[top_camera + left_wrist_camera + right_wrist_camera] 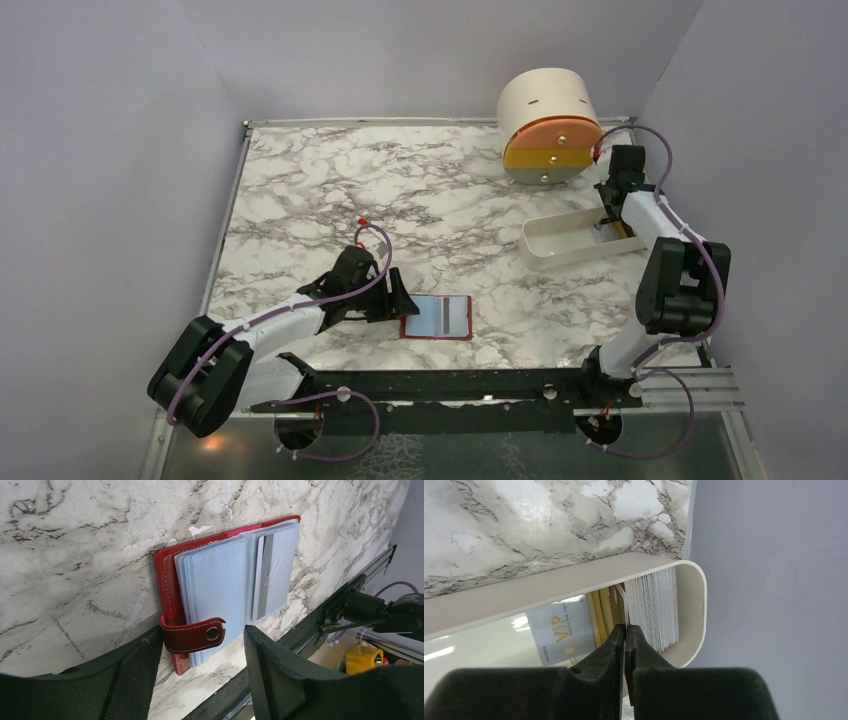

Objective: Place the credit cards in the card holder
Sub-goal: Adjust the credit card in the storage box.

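Note:
The red card holder [437, 318] lies open near the table's front, its clear sleeves [215, 590] facing up. One card with a dark stripe [267, 575] sits in a sleeve. My left gripper [395, 305] is open at the holder's left edge, its fingers either side of the snap strap [192, 635] without touching it. My right gripper [625, 629] reaches into the white tray [574, 577], where a pale blue VIP card lies face up and other credit cards stand on edge: tan and yellowish cards [604, 610], and a white stack [654, 607]. The jaws are shut on a thin card's edge.
The round cream drawer unit [550, 125] stands at the back right, just behind the tray [560, 240]. A black rail [450, 385] runs along the near table edge. Grey walls close in on three sides, and the right one is close to the tray.

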`<act>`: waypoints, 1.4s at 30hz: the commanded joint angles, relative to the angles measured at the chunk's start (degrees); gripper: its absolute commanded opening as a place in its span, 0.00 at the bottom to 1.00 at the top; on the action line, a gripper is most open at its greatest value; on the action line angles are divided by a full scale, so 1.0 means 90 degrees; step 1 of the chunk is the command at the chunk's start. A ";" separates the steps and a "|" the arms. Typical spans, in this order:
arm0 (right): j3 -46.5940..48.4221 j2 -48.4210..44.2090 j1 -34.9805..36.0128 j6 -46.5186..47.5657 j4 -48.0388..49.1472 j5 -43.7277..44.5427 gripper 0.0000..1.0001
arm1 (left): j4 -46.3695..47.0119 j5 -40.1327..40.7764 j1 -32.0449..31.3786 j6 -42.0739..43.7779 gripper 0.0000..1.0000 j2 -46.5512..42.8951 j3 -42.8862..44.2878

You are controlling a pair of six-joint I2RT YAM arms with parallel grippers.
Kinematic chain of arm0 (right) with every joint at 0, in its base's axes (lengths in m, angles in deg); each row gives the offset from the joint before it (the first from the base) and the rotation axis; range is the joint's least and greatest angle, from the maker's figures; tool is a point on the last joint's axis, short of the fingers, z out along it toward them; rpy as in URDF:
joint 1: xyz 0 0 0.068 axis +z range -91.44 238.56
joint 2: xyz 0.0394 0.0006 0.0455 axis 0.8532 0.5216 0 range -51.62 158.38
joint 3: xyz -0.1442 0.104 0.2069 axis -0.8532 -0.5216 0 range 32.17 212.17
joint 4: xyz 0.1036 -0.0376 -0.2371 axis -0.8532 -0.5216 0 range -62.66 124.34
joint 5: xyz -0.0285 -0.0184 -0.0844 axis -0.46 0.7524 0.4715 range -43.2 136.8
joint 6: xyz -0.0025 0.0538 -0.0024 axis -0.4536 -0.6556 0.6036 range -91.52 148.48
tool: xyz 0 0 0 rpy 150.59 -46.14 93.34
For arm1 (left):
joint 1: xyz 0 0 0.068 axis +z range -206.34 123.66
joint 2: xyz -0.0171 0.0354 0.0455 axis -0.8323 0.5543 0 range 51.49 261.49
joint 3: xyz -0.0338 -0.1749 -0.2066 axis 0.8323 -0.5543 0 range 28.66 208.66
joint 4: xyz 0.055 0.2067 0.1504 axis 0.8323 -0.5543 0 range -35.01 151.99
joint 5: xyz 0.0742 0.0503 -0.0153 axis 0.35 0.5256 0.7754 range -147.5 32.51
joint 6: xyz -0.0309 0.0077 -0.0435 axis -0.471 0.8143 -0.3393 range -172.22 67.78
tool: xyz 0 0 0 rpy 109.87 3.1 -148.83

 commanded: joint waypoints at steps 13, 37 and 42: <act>0.1000 -0.0990 0.0017 -0.1138 -0.1268 -0.0971 0.01 | -0.0374 0.0126 -0.0016 0.0333 0.63 -0.0218 0.0158; 0.0025 -0.0502 -0.0096 -0.0926 -0.0010 -0.1277 0.01 | -0.0668 0.0235 -0.0014 0.0407 0.63 -0.0259 0.0383; 0.0040 -0.0247 -0.0306 -0.0888 0.0033 -0.1449 0.01 | -0.0662 0.0180 -0.0016 0.0488 0.63 -0.0032 0.0485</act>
